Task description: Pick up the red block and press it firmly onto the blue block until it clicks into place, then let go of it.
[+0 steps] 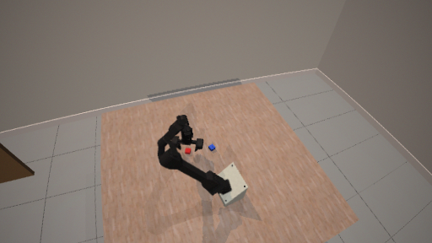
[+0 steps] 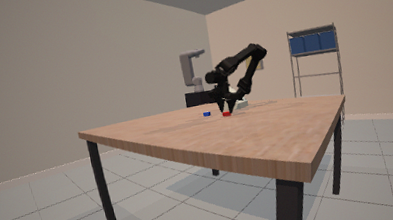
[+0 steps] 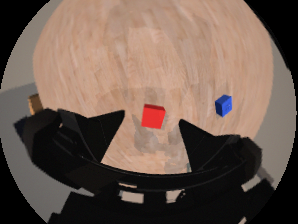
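Note:
The small red block (image 1: 187, 150) (image 2: 226, 114) (image 3: 153, 116) lies on the wooden table. The small blue block (image 1: 212, 147) (image 2: 206, 113) (image 3: 223, 106) lies on the table a short way from it, to the right of it in the wrist view. My gripper (image 2: 226, 112) (image 3: 152, 117) is open and empty, pointing down low over the red block. In the wrist view the red block shows between the two fingertips, touching neither. How high the fingertips are above the table is hard to tell.
The arm's pale base plate (image 1: 236, 179) stands on the table (image 1: 270, 169) (image 2: 267, 139), near the blocks. A shelf with blue bins (image 2: 313, 43) and another robot arm (image 2: 188, 69) stand beyond the table.

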Controlling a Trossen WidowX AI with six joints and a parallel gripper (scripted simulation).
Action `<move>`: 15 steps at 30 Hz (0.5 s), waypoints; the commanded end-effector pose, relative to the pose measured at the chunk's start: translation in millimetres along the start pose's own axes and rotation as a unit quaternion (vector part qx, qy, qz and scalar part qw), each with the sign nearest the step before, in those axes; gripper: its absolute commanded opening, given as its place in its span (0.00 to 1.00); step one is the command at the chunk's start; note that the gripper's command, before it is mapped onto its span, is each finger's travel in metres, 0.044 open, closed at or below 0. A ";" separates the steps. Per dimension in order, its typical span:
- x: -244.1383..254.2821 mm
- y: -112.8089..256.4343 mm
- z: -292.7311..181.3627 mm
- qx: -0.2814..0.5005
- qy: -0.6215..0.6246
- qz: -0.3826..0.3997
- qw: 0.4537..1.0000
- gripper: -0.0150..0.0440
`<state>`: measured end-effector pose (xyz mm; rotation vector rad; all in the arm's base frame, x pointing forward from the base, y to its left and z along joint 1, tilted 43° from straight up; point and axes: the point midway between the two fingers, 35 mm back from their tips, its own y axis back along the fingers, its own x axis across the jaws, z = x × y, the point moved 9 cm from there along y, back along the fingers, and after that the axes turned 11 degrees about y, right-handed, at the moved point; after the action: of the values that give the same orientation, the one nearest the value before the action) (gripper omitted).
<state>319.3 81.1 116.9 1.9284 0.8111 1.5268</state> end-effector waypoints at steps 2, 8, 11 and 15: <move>-0.3 -7.8 -0.8 0.001 -0.003 0.002 1.000 1.00; -0.3 -10.1 -0.9 0.001 -0.003 0.002 1.000 0.87; -0.3 -10.1 -0.9 0.001 -0.003 0.002 1.000 0.73; -0.3 -10.1 -0.9 0.001 -0.003 0.002 1.000 0.56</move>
<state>317.1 87.4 109.7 1.9315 0.8121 1.5250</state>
